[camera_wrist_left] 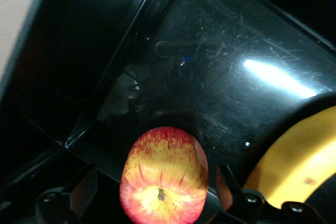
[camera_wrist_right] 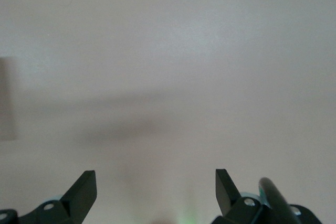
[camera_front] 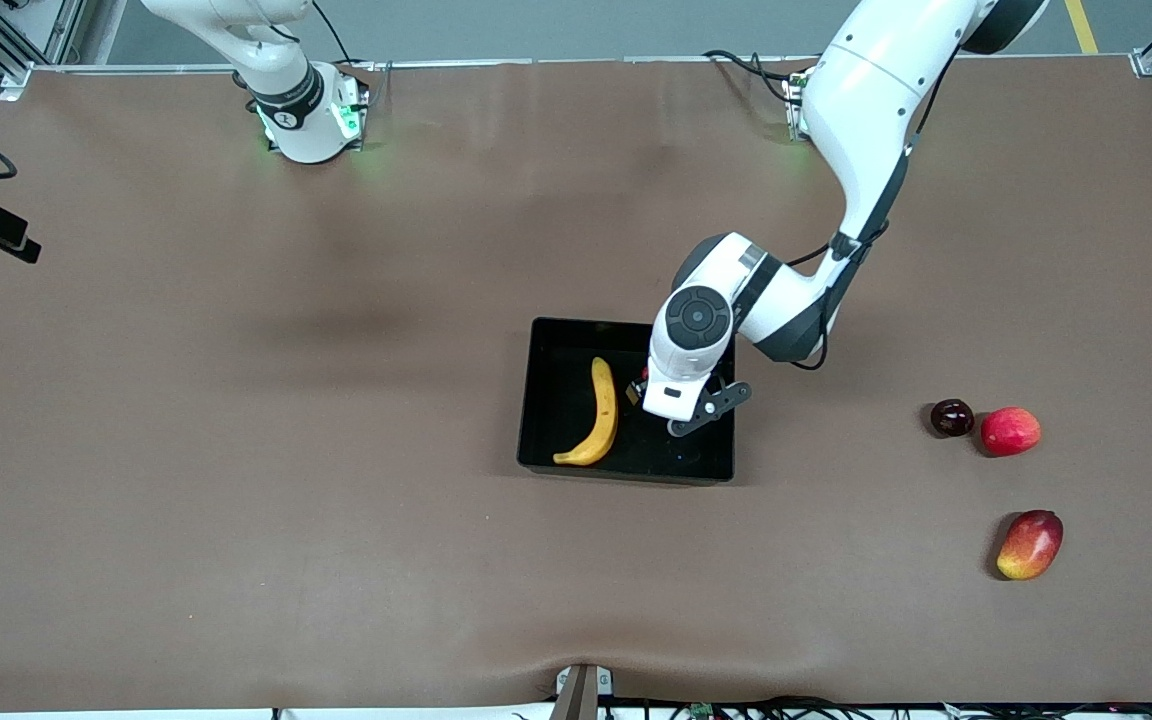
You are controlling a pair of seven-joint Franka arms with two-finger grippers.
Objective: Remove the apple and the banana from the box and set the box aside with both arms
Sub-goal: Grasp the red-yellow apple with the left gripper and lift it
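Note:
The black box (camera_front: 561, 345) lies mid-table with the yellow banana (camera_front: 601, 415) on its floor. My left gripper (camera_front: 642, 388) is down inside the box beside the banana. In the left wrist view the red-and-yellow streaked apple (camera_wrist_left: 164, 174) sits between the fingers (camera_wrist_left: 84, 195), which stand apart from it on both sides, so the left gripper (camera_wrist_left: 157, 198) is open. The banana (camera_wrist_left: 294, 166) and the box floor (camera_wrist_left: 210, 77) show there too. In the front view the hand hides nearly all of the apple. My right gripper (camera_wrist_right: 156, 187) is open and empty over bare table.
A dark purple round fruit (camera_front: 951, 417) and a plain red fruit (camera_front: 1010, 431) lie toward the left arm's end of the table. A red-yellow mango (camera_front: 1030, 544) lies nearer the front camera than they do. The right arm's base (camera_front: 311, 115) stands at the table's back edge.

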